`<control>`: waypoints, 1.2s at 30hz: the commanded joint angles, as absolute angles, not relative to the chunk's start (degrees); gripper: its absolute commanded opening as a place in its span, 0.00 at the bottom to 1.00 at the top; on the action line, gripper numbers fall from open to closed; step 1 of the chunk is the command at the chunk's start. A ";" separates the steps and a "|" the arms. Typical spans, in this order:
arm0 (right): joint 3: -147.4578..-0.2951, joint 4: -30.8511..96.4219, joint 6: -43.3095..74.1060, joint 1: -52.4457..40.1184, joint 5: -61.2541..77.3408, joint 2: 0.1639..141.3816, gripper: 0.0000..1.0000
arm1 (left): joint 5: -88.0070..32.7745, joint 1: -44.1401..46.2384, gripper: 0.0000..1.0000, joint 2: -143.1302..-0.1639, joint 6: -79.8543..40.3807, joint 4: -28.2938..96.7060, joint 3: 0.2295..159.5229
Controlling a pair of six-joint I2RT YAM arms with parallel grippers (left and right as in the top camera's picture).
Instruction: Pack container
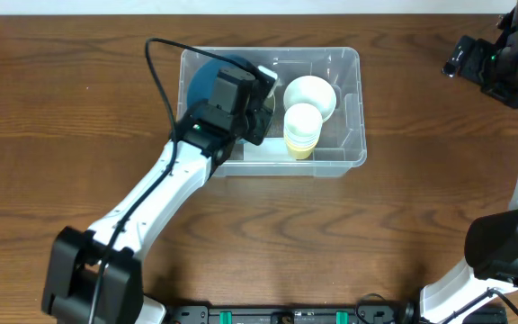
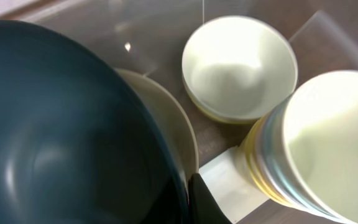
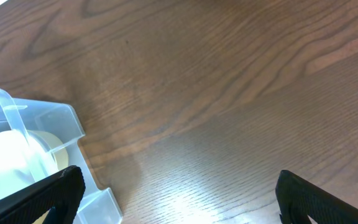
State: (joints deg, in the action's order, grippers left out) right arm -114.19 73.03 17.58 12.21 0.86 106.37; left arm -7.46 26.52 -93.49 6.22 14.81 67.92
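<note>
The clear container (image 1: 338,166) stands at the table's middle back. It holds a blue bowl (image 1: 200,83) at its left, a cream bowl (image 1: 310,94) and a stack of cups (image 1: 302,129). My left gripper (image 1: 245,97) is inside the container, shut on the blue bowl's rim. In the left wrist view the blue bowl (image 2: 55,137) fills the left, one finger (image 2: 197,200) pressed against its edge, over a cream dish (image 2: 174,124). The cream bowl (image 2: 238,68) and the cups (image 2: 328,137) lie to the right. My right gripper (image 1: 487,61) is open and empty, off to the far right.
The right wrist view shows bare wooden table between my open fingers (image 3: 179,193) and a corner of the container (image 3: 61,121) at the left. A pale label (image 2: 229,180) shows on the container wall.
</note>
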 commanded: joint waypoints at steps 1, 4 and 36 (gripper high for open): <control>-114.89 73.08 18.37 12.38 0.89 105.23 0.99 | -6.83 26.59 0.06 -94.59 7.42 14.50 67.96; -114.89 73.08 18.37 12.38 0.89 105.23 0.99 | -6.83 26.59 0.10 -94.96 7.46 14.31 67.96; -114.89 73.08 18.37 12.38 0.89 105.23 0.99 | 14.39 22.13 0.98 -56.34 2.68 24.36 68.01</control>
